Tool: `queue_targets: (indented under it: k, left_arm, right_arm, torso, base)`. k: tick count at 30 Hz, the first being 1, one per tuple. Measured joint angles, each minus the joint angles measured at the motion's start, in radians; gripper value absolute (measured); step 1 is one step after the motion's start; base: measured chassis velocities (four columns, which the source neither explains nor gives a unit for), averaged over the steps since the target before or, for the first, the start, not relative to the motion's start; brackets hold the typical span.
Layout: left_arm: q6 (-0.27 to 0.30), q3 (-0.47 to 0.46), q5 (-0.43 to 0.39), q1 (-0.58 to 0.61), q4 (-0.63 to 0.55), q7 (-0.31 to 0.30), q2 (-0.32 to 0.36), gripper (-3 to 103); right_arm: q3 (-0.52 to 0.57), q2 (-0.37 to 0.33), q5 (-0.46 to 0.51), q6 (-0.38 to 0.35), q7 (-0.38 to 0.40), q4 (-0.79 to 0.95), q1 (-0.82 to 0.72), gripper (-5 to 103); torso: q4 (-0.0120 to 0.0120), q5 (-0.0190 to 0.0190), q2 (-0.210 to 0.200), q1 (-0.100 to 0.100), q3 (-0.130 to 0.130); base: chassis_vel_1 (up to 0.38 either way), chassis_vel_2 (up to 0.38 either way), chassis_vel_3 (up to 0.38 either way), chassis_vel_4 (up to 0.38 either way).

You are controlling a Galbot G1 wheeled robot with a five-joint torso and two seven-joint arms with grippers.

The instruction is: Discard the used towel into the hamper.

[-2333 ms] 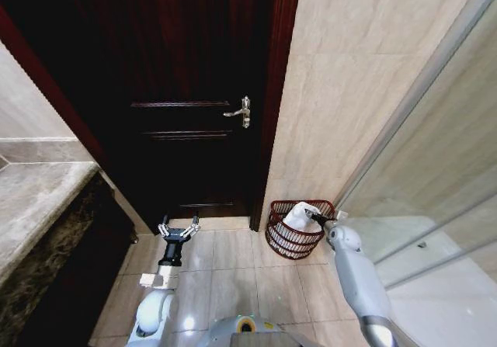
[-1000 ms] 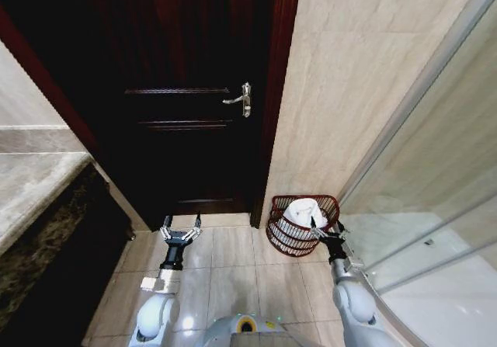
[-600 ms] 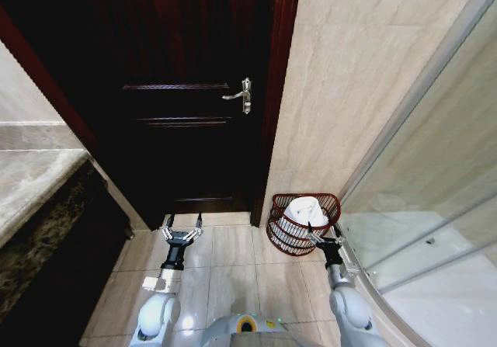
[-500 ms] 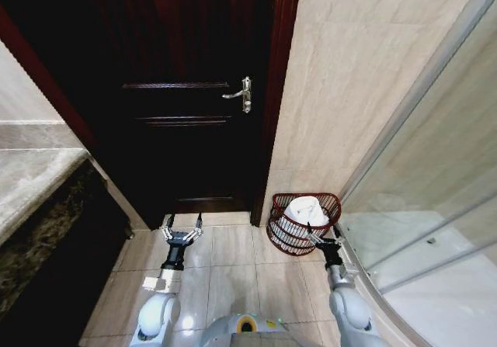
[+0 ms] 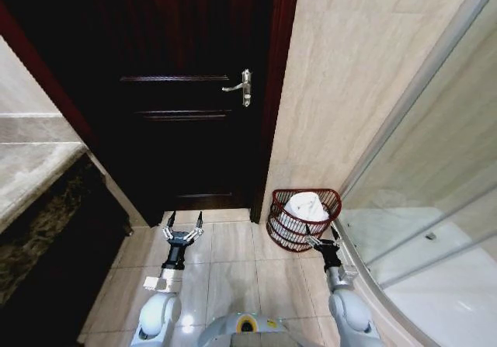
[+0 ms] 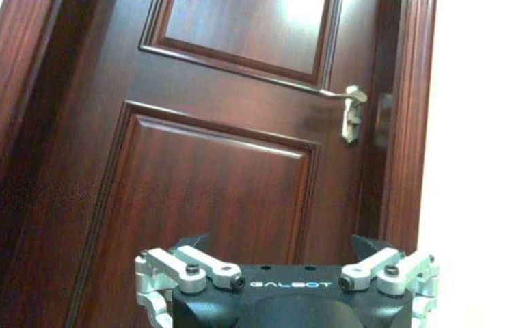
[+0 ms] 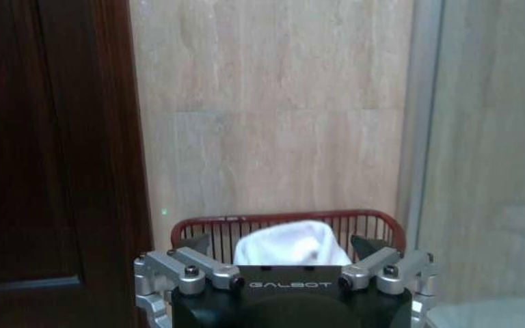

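White towel (image 5: pixel 304 206) fills hamper (image 5: pixel 281 230) (base hidden); right gripper (image 5: pixel 321 238) and left gripper (image 5: pixel 183 224) splayed, empty.

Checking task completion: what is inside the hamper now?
A white towel sits bunched inside the hamper, rising above its rim. Whatever lies beneath the towel is covered. The right gripper is open, just outside it.

Left gripper (image 5: pixel 182 224) low and forward, jaws spread, right gripper (image 5: pixel 321 237) level alongside, jaws spread, empty

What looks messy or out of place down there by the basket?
Nothing stands out. The white towel sits inside the reddish-brown ribbed hamper, upright on the tiled floor. The right gripper, open and empty, hangs just before it; the left gripper is open near the dark wooden door.
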Motion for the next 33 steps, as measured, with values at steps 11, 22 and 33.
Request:
queue_targets:
  k: [11,22,33]
  left_arm:
    - [-0.003,0.0,0.004,0.007,-0.005,0.0,0.0,100]
    - [-0.015,0.0,0.037,0.017,-0.007,-0.001,-0.002,100]
    - [-0.036,-0.002,0.071,0.018,-0.001,0.013,-0.005,100]
  right_arm:
    - [0.0,-0.001,0.004,0.006,0.001,0.005,-0.013,100]
    - [-0.004,0.008,0.004,0.01,0.0,0.017,-0.022,100]
    - [-0.006,0.016,0.002,0.029,-0.001,0.014,-0.026,100]
  torso:
    - [0.0001,-0.0001,-0.049,-0.022,-0.025]
    - [0.0001,-0.0001,-0.095,-0.045,-0.05]
    - [0.0001,0.0,-0.133,-0.062,-0.07]
  base:
    - [0.11,-0.116,-0.123,0.114]
    - [0.08,-0.088,-0.077,0.08]
    - [0.038,-0.093,-0.096,0.028]
